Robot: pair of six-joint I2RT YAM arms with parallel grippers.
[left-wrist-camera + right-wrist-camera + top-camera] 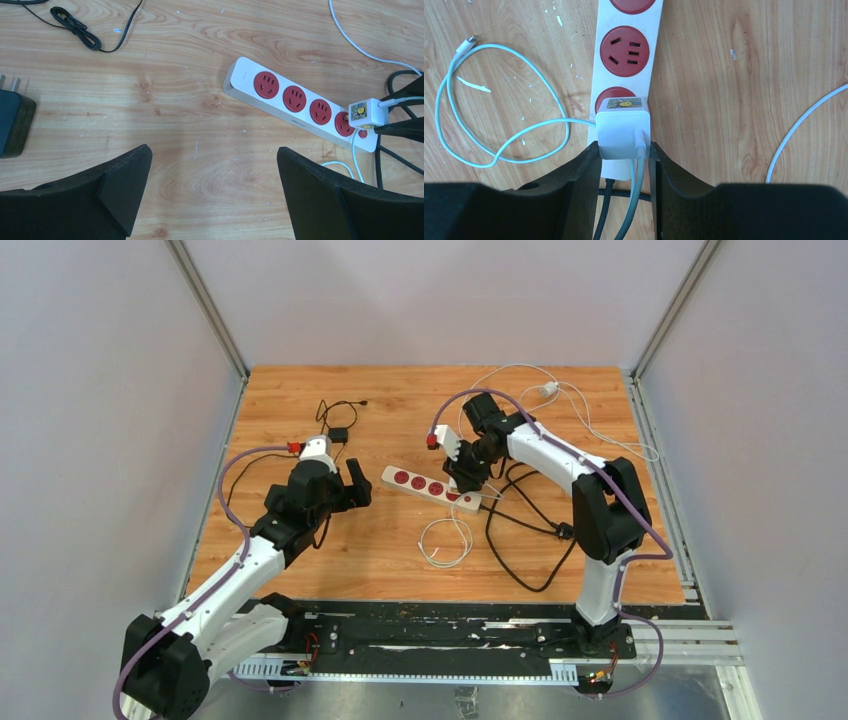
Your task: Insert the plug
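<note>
A white power strip [430,489] with red sockets lies mid-table; it also shows in the left wrist view [295,102] and the right wrist view [628,30]. A white cube plug [622,134] with a yellow sticker sits over the strip's end socket, seen too in the left wrist view [366,113]. My right gripper [624,155] is shut on the plug, fingers on both its sides, above the strip's right end [466,480]. My left gripper [215,170] is open and empty over bare wood left of the strip [350,485].
A black adapter [12,122] with a black cable [80,32] lies at left. A white cable loop [499,125] lies beside the strip. Black cords [530,530] coil at right. Another white charger [549,388] sits at the back.
</note>
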